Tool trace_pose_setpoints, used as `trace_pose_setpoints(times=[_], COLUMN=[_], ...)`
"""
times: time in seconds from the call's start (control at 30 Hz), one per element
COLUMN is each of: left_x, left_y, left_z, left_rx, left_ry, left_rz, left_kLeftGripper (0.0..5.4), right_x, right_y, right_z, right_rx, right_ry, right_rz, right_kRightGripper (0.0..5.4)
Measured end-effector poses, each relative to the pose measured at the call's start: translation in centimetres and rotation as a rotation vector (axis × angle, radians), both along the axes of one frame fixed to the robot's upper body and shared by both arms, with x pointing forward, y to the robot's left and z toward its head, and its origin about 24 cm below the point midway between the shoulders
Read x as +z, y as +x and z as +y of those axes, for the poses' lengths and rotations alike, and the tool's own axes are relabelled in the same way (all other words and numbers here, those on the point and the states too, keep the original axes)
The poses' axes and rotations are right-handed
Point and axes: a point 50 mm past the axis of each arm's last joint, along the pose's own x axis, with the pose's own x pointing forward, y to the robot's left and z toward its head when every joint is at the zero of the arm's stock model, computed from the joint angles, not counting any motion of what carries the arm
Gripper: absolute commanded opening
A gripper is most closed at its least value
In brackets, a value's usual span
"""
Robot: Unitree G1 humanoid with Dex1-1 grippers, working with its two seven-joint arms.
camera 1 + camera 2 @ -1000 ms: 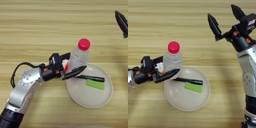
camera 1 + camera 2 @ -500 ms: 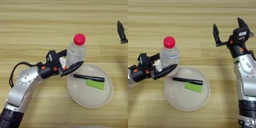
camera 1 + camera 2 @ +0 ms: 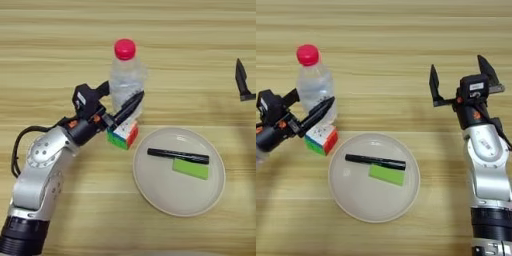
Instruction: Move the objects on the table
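Now the left end effector [image 3: 121, 102] clasped the bottle [image 3: 126, 80] beside the cube [image 3: 123, 135] on the surface [image 3: 60, 30]; next, probably setting it down. Right end effector [image 3: 460, 81] hung wide.

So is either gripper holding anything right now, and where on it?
The left gripper has its fingers on either side of the bottle, around its lower body, above the cube. The right gripper is open and holds nothing.
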Motion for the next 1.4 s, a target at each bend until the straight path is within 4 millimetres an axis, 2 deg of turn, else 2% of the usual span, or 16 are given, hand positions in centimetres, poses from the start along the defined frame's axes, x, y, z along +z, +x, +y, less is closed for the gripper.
trace_pose_setpoints(times=[0.2, 0.63, 0.83, 1.07, 1.27, 1.4], left_x=[-0.6, -1.6, -2.7, -4.5, -4.7, -5.8], left_y=[1.8, 5.2, 6.8, 6.9, 6.7, 6.4], left_z=[0.2, -1.3, -3.3, -5.8, -6.3, -6.0], left_rx=[0.097, 0.091, 0.045, -0.027, -0.046, -0.031], left_ry=[-0.035, -0.032, -0.025, 0.006, 0.026, 0.031], left_rz=[0.013, 0.047, 0.095, 0.144, 0.135, 0.173], left_kLeftGripper=[3.04, 3.03, 3.02, 3.02, 3.02, 3.02], right_x=[-0.3, -0.7, -0.9, -0.8, -0.5, -0.1], right_y=[0.0, 0.1, 0.1, 0.0, -0.1, -0.2], right_z=[0.3, 1.4, 1.8, 1.8, 2.0, 2.1], right_rx=[0.000, 0.009, 0.009, 0.003, 0.009, 0.013], right_ry=[0.008, 0.008, 0.024, 0.028, 0.050, 0.061], right_rz=[-0.006, -0.013, -0.013, -0.019, -0.026, -0.039], right_kRightGripper=[5.40, 5.40, 5.40, 5.40, 5.40, 5.40])
